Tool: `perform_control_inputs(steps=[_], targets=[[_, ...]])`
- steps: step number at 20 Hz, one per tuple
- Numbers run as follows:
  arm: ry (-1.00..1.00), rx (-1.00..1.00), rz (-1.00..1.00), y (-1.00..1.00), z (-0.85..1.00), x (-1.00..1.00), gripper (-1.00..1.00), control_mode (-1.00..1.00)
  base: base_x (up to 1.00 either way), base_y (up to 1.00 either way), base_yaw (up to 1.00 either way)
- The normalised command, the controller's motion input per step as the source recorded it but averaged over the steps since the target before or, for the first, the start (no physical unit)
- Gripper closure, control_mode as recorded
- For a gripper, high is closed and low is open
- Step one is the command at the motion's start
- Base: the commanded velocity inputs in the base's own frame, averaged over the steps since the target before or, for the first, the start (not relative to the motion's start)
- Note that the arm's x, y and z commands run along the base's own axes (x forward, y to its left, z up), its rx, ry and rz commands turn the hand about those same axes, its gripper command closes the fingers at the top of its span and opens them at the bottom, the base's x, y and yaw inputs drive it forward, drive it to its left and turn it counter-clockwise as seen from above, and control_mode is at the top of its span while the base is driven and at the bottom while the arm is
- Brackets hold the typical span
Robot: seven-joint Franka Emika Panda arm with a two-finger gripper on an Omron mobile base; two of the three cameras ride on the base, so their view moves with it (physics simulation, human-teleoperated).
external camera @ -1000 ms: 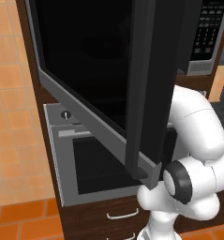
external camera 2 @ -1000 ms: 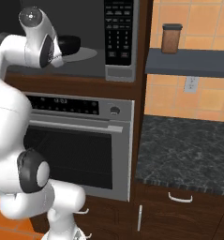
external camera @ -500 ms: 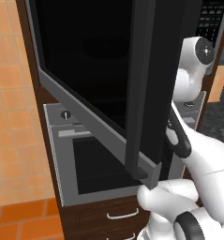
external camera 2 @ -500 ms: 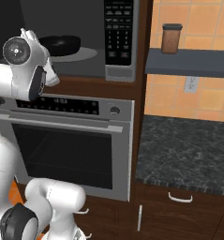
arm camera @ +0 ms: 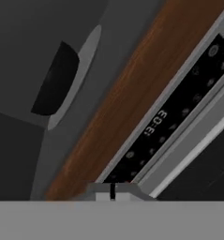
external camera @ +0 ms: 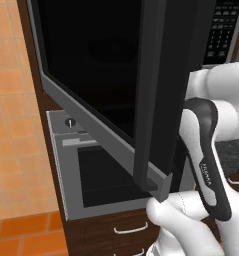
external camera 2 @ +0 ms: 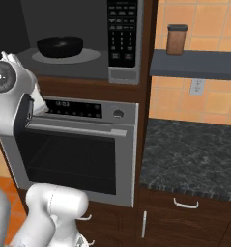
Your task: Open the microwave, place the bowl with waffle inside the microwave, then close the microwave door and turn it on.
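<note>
microwave door (external camera: 116,85) open, oven (external camera 2: 83,144) below

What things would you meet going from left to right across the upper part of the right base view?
Black bowl on the microwave's turntable → microwave keypad panel → brown lidded canister on the dark shelf.

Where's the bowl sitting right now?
In the right base view the bowl sits on the round turntable plate inside the open microwave, left of the keypad and above the oven.
</note>
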Motion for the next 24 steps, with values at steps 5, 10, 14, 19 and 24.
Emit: perform_control_inputs(steps=[5, 10, 14, 19, 24], targets=[[0.19, -0.1, 0.13, 0.04, -0.77, -0.99, 1.0, -1.0, 0.0, 0.0, 0.0], [0.07, -0.19, 0.12, 0.3, -0.95, -0.77, 1.0, -1.0, 0.0, 0.0, 0.0], [0.0, -0.16, 0.13, 0.31, -0.73, -0.34, 1.0, -1.0, 0.0, 0.0, 0.0], [-0.03, -0.06, 0.28, 0.09, -0.5, -0.01, 1.0, -1.0, 0.0, 0.0, 0.0], [-0.05, -0.07, 0.34, 0.0, -0.29, -0.47, 1.0, -1.0, 0.0, 0.0, 0.0]])
